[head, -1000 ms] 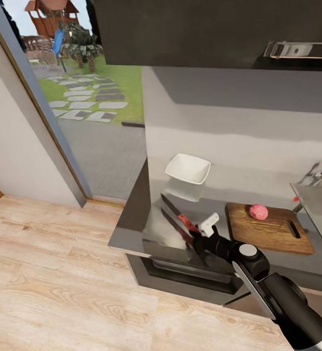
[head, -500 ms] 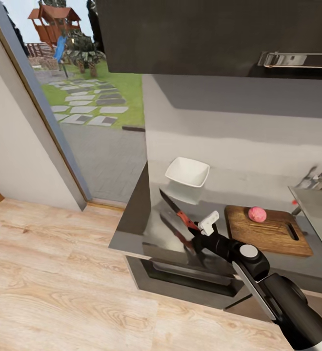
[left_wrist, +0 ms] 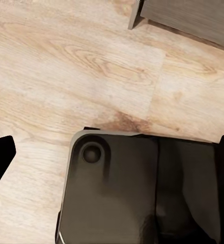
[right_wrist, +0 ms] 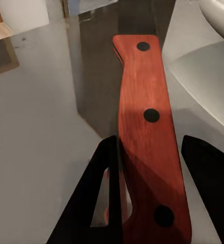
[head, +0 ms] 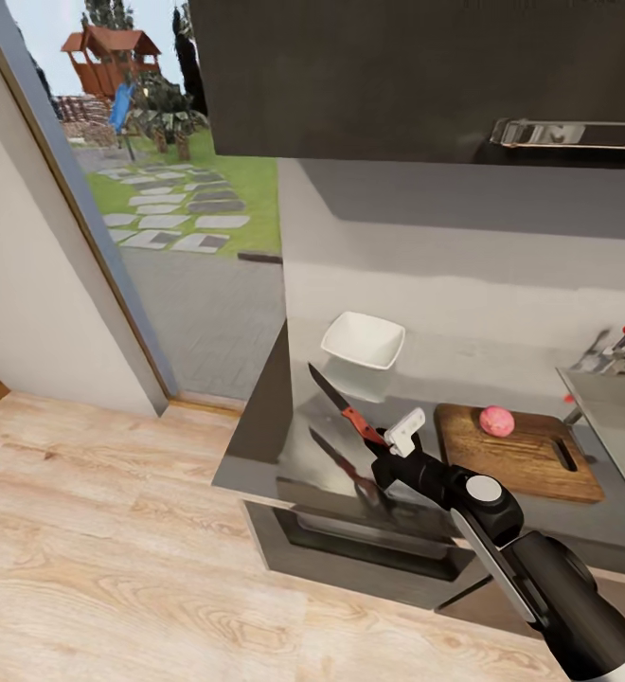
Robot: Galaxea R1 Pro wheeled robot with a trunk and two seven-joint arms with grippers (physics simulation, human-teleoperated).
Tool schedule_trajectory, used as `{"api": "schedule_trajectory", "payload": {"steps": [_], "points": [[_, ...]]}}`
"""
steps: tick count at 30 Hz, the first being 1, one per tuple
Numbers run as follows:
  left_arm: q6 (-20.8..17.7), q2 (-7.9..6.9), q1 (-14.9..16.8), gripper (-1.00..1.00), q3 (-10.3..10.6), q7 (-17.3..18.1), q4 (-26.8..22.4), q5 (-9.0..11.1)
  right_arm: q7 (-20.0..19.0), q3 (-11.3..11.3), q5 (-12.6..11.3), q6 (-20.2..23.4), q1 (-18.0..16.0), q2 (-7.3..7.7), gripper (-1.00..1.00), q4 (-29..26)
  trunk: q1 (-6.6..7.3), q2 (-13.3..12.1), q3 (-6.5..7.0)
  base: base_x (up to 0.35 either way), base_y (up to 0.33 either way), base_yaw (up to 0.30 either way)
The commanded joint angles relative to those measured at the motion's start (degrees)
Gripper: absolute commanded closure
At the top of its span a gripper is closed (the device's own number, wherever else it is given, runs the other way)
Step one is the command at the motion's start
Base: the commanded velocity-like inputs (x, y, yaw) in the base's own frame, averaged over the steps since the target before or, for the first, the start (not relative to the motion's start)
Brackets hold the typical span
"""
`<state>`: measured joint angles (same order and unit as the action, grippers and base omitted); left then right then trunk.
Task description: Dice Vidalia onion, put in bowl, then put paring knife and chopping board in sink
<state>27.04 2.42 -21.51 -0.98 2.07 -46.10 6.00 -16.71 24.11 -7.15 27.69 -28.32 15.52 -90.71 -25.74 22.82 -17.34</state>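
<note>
My right gripper [head: 385, 443] is shut on the red-orange handle of the paring knife [head: 339, 402]. The knife hangs just above the countertop [head: 275, 426], its dark blade pointing away to the left and its reflection below it. In the right wrist view the handle [right_wrist: 147, 137] lies between my two dark fingers [right_wrist: 104, 173]. The pinkish-red Vidalia onion [head: 497, 421] rests whole on the brown chopping board [head: 540, 464], right of the gripper. The white bowl [head: 363, 339] stands behind the knife near the wall. The sink [head: 616, 403] with its tap [head: 620, 347] shows at the right edge. My left gripper [left_wrist: 114, 152] hangs open over the floor.
The countertop ends at its left in a corner by a tall glass door [head: 114, 237] onto a garden. Dark upper cabinets [head: 426, 76] hang over the worktop. Wooden floor [head: 95, 530] spreads to the left and in front. The robot's dark base [left_wrist: 137, 193] lies below the left gripper.
The knife has risen off the countertop in my right gripper, and the gap to its reflection has widened. The head view has shifted slightly. Onion, board and bowl stay put.
</note>
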Motion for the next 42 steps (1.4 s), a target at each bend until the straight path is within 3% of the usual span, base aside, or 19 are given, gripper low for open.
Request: {"api": "schedule_trajectory", "payload": {"steps": [1, 42], "points": [[0.0, 0.04, 0.0, -1.00, -0.1, 0.2, -0.1, 0.4, 0.1, 0.1, -0.6, 0.4, -0.1, 0.04, 1.00, 0.0, -0.04, 0.1, 0.00, 0.000, 0.000, 0.000], [0.0, 0.04, 0.0, -1.00, -0.1, 0.2, 0.0, 0.4, 0.6, 0.1, -0.6, 0.3, -0.1, 0.04, 1.00, 0.0, -0.04, 0.1, 3.15, 0.000, 0.000, -0.203]]}}
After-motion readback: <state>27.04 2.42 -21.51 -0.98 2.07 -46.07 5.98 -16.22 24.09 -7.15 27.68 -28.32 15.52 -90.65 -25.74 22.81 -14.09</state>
